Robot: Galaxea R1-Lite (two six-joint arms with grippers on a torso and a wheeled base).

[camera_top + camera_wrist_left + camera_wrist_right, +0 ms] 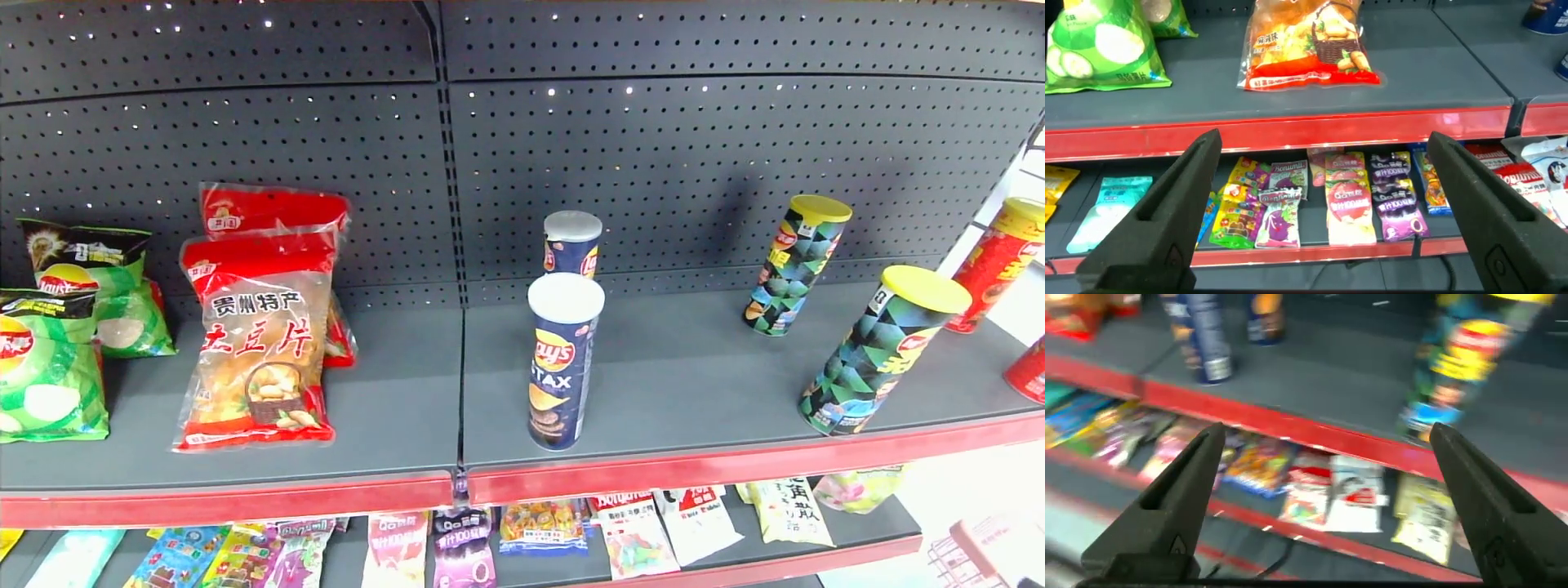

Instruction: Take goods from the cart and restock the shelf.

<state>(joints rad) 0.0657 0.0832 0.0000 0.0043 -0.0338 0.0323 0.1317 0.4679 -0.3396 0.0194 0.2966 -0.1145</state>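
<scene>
In the left wrist view my left gripper [1324, 143] is open and holds nothing. It faces the red front edge of the shelf [1290, 131], below a red bag of potato slices [1306, 41]. My right gripper [1327, 433] is also open with nothing in it. It points at the same red edge between a dark blue can [1204, 335] and a green patterned can [1458, 363]. The head view shows the grey shelf [686, 367] with the blue cans [562, 359], the patterned yellow-lidded cans [878, 351] and red bags [257, 351].
Green chip bags [49, 367] stand at the shelf's left end and red cans [996, 261] at its right end. The lower shelf [865, 531] is lined with small candy and snack packets [1347, 204]. A pale red wire frame [980, 547] shows at the bottom right.
</scene>
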